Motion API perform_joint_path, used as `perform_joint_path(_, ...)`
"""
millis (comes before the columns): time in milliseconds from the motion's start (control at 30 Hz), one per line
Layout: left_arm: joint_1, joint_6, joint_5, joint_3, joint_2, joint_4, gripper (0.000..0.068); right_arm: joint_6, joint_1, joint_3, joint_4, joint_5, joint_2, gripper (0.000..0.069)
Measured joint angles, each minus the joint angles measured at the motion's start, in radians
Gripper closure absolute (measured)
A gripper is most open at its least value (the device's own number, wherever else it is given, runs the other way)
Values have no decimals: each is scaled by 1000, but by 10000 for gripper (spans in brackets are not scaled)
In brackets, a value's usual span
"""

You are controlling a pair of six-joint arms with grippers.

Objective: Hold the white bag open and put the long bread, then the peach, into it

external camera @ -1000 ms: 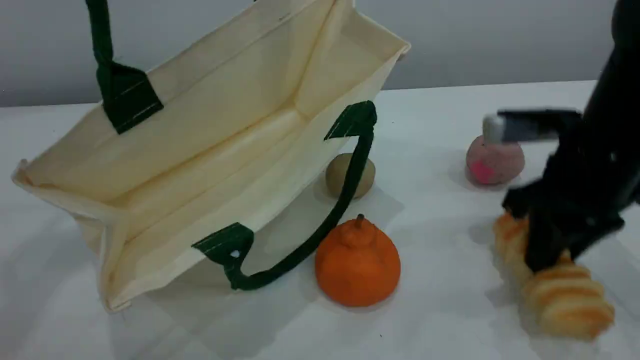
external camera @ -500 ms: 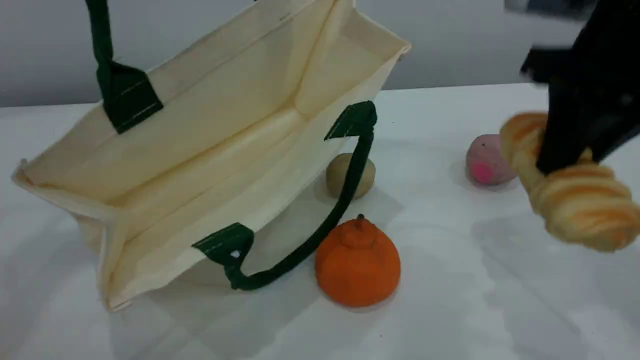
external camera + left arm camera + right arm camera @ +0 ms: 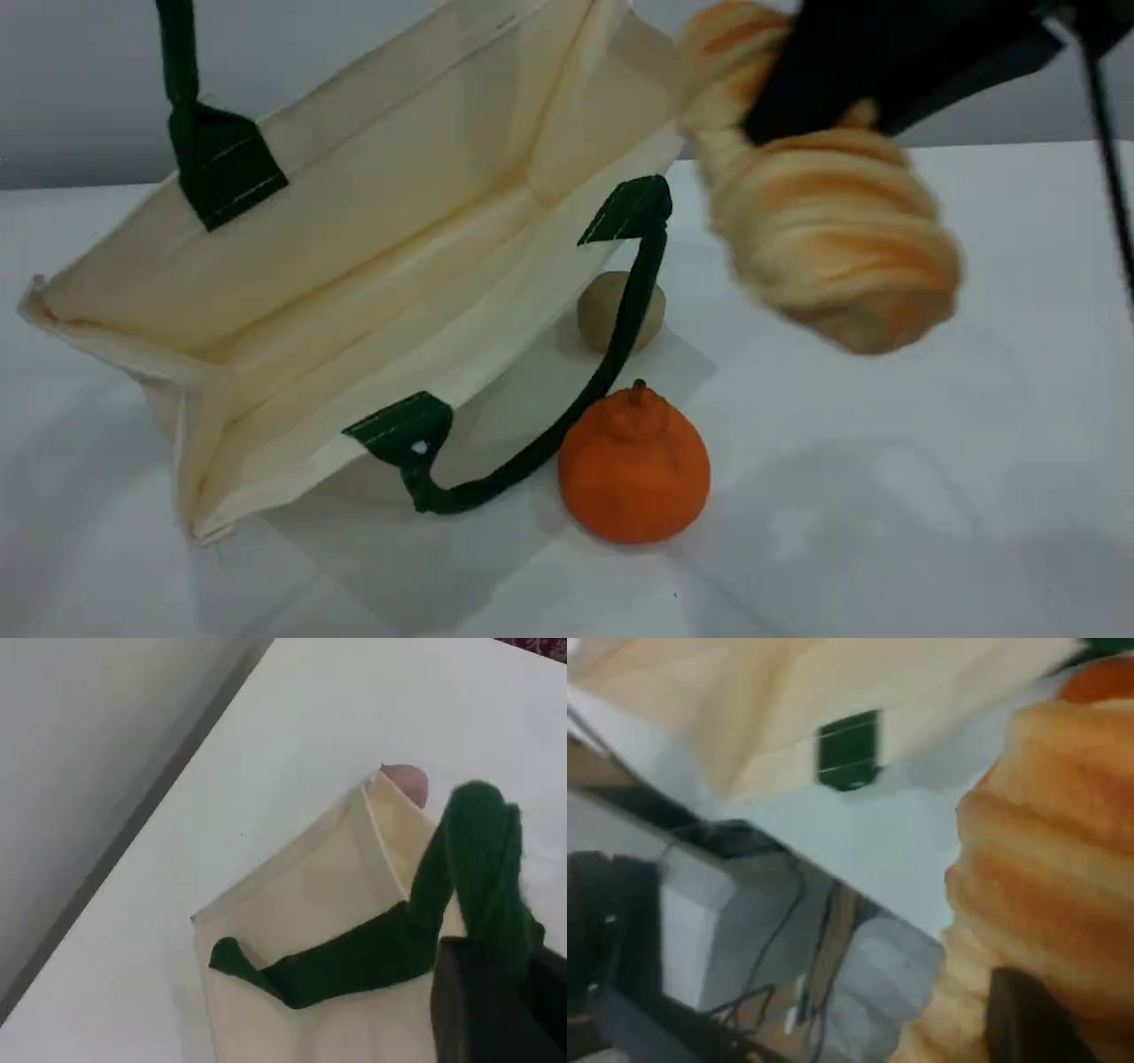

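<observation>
The white bag (image 3: 372, 230) lies tilted on the table with its mouth open towards me. Its upper green handle (image 3: 177, 53) runs up out of the scene view. In the left wrist view my left gripper (image 3: 492, 992) is shut on that green handle (image 3: 478, 859) above the bag (image 3: 319, 904). My right gripper (image 3: 850, 89) is shut on the long bread (image 3: 824, 204), which hangs in the air just right of the bag's far corner. The bread (image 3: 1045, 868) fills the right part of the right wrist view. The peach is hidden behind the bread in the scene view.
An orange fruit with a stem (image 3: 633, 465) sits in front of the bag, touching its lower handle (image 3: 567, 416). A beige ball (image 3: 607, 310) lies behind that handle. Something small, round and pinkish (image 3: 407, 784) peeks past the bag's corner; I cannot tell what it is.
My right gripper has lifted the long bread off the table and carried it up and left to the bag's far corner, covering the peach. The bag and left gripper stayed put.
</observation>
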Motion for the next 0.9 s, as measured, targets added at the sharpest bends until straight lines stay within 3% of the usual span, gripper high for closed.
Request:
perform_joint_path(267,0,0,0,0,0,0,589,0,104,0,117,-104,16,587)
perform_joint_path(667,0,-1,0,0,0,-5,589,-95,104,-3,336,-274,190,589)
perform_joint_path(900,0,-1,0,0,0,-5,589,-170,104,-98,444,-317,322,592)
